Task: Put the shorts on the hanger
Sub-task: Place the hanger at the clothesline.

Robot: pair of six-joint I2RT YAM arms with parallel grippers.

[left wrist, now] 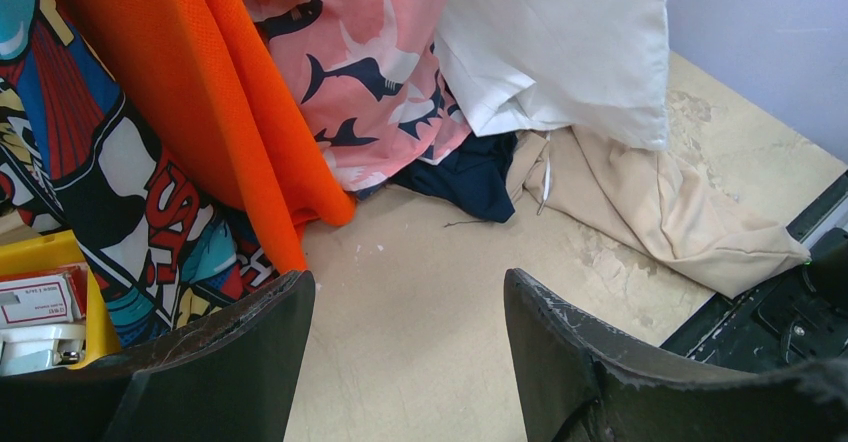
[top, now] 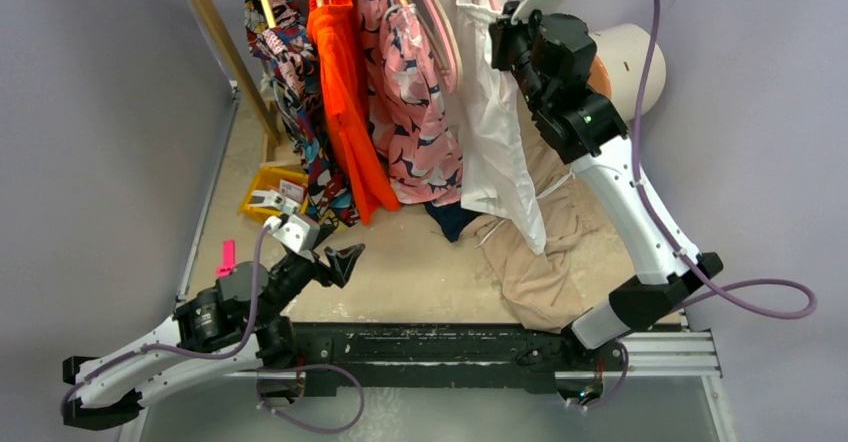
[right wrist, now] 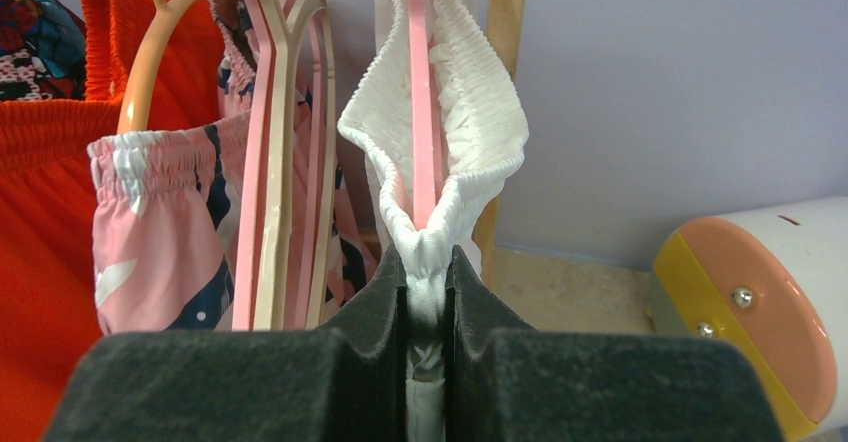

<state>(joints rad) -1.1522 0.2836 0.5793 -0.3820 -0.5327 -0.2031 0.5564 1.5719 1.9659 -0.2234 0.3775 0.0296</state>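
Observation:
The white shorts (top: 497, 137) hang from the rack at the back, their gathered waistband (right wrist: 470, 112) spread around the pink hanger (right wrist: 421, 82), whose arm runs down inside it. My right gripper (right wrist: 427, 259) is raised to the rack (top: 508, 40) and shut on the lower fold of the waistband, with white fabric pinched between its pads. My left gripper (left wrist: 408, 284) hovers low over the bare table at the front left (top: 338, 262). Its jaws stand wide apart with nothing between them. The shorts' lower edge (left wrist: 560, 52) shows in the left wrist view.
On the rack beside the shorts hang a pink shark-print garment (top: 410, 112), an orange one (top: 345, 102) and a comic-print one (top: 295, 72), plus spare hangers (right wrist: 280, 162). A tan garment (top: 545, 252) lies on the table. A yellow box (top: 270, 190) sits left, a white cylinder (top: 630, 57) right.

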